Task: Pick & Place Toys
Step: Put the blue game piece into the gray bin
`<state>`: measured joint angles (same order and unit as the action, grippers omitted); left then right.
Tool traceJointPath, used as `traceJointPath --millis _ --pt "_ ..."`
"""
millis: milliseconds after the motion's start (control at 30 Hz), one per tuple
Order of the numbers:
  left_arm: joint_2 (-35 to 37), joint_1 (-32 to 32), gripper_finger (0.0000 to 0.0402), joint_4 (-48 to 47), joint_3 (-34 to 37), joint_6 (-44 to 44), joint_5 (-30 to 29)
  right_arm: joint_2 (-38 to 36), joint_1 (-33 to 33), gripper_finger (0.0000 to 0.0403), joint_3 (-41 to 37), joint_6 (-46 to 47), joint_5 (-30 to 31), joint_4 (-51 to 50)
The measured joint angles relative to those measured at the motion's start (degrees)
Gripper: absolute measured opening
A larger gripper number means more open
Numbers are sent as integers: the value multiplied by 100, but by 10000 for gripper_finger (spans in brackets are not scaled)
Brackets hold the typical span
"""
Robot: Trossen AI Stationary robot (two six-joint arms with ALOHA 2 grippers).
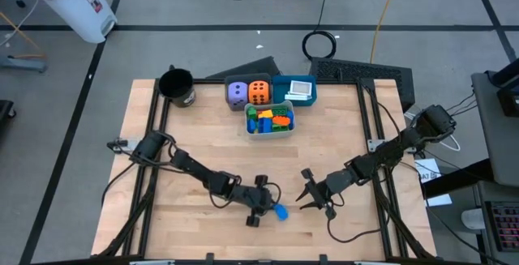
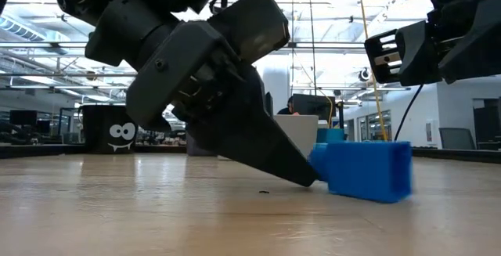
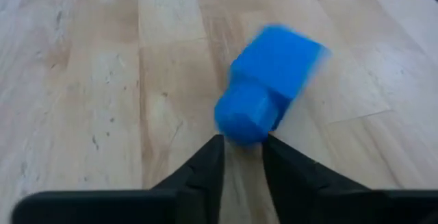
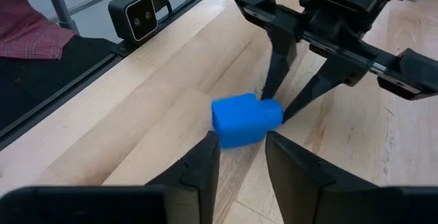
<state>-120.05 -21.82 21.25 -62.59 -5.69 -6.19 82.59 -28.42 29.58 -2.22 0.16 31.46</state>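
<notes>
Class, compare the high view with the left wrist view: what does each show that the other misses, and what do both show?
Only the high view: the right gripper, the black cup, the purple die and orange die, and the bin of blocks.

Only the left wrist view: the blue block's round end lying at the left gripper fingertips.

Both: the blue block on the wooden table.

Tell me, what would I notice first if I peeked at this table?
Probably the bright blue block lying on the wood near the table's front edge, with the left gripper pinching its round end. Next, the right gripper waits close beside it, holding nothing. At the back, a bin full of colourful blocks sits by a purple die and an orange die.
</notes>
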Motion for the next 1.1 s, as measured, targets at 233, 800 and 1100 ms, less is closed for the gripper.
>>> traceJointPath --millis 233,800,1100 --pt "0 32 60 23 0 -172 -5 106 -9 123 2 461 385 26" --pt "4 186 121 -88 0 -929 -121 2122 -93 338 869 617 405 1201" --pt "24 167 164 -517 -15 -1221 -75 2417 -95 357 1348 644 289 794"
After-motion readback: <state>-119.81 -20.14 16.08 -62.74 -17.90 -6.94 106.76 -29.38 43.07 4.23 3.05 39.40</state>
